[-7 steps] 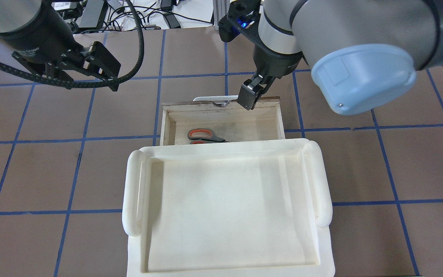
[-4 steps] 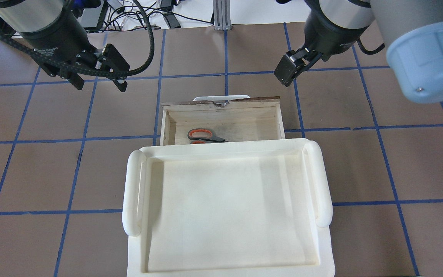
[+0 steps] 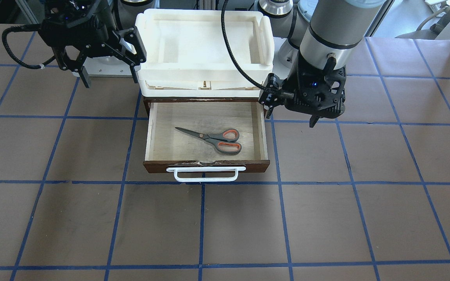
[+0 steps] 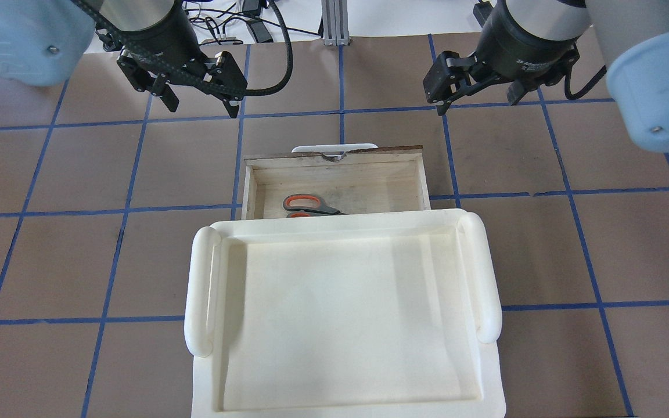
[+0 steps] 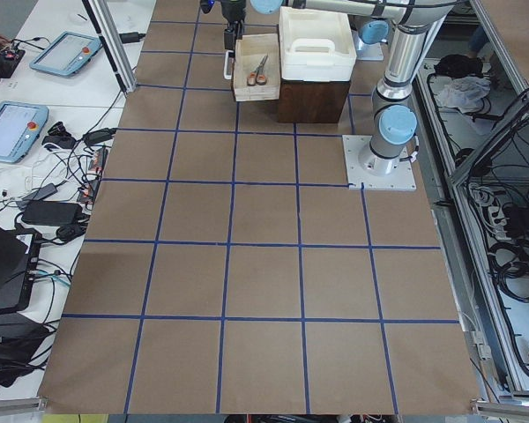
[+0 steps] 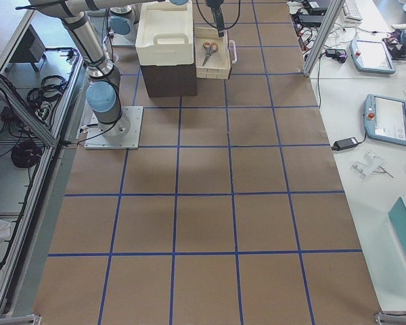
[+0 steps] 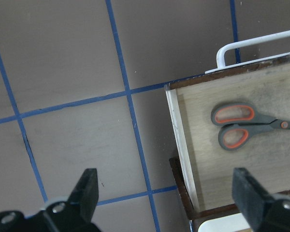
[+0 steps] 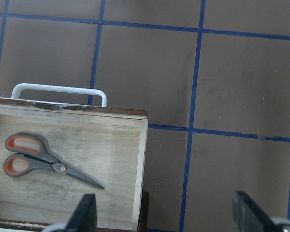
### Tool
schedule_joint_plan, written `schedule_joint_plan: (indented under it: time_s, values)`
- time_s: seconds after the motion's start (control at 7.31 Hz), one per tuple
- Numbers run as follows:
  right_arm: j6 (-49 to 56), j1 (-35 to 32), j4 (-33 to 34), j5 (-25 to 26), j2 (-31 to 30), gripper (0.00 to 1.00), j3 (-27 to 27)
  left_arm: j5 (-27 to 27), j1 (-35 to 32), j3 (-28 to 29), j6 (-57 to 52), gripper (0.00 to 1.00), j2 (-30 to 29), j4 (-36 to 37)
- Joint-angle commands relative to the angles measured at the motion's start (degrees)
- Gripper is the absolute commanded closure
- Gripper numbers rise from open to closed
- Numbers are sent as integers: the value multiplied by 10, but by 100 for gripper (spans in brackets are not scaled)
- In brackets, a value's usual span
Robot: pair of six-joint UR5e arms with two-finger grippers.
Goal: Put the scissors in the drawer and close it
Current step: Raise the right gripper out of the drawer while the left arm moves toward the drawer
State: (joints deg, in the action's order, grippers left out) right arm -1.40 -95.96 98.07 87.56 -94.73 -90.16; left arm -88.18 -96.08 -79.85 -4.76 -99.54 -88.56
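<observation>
Plainly the scissors [image 3: 213, 139] are where they belong, flat on the pale floor of the drawer [image 3: 205, 165], which stands pulled well out from the cabinet [image 5: 313, 99] with its white handle [image 3: 205, 174] facing away from the robot. We judge that closing is what remains. One risk we see is that a push landing off-centre on the front panel could skew the drawer and jam it partway. Another is that contact on the thin handle bar could slip off. A hard shove might also slide the cabinet on the counter [image 3: 326, 218] and shift the white tray [image 4: 201, 290] sitting on top. And if the descent comes short of the front panel, it would end inside the drawer, on or beside the scissors. The scissors themselves look unlikely to snag, since nothing of them overhangs a wall. Their handles lie toward the robot's left, and the blades angle back toward the cabinet and the robot's right. The left jaws are spread wide and empty, hanging above the counter off the drawer's left side. The right jaws are likewise spread and empty, off the drawer's right side. The scissors sit lower and between the two, well apart from both, with nothing touching them.
</observation>
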Motion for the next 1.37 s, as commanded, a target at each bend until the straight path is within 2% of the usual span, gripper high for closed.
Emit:
schedule_joint_plan:
  time_s: [0.0,0.27,0.41,0.55,0.82,1.09,1.23]
  values:
    - [-29,4,-2,2,0,0,-7,1,-31,14,21,0,-70,60]
    - [-30,5,-5,5,-13,0,-12,0,-62,33,66,0,-125,129]
    - [-33,6,-50,51,-15,0,-12,1,-62,66,70,0,-156,130]
    - [-35,6,-55,79,-19,0,-12,1,-65,85,77,0,-186,134]
    - [-38,6,-69,75,-19,0,-13,2,-67,88,84,0,-219,141]
    - [-39,7,-95,27,-19,0,-13,4,-77,89,91,0,-243,150]
    - [-39,9,-91,29,-18,0,-13,6,-84,90,96,0,-247,156]
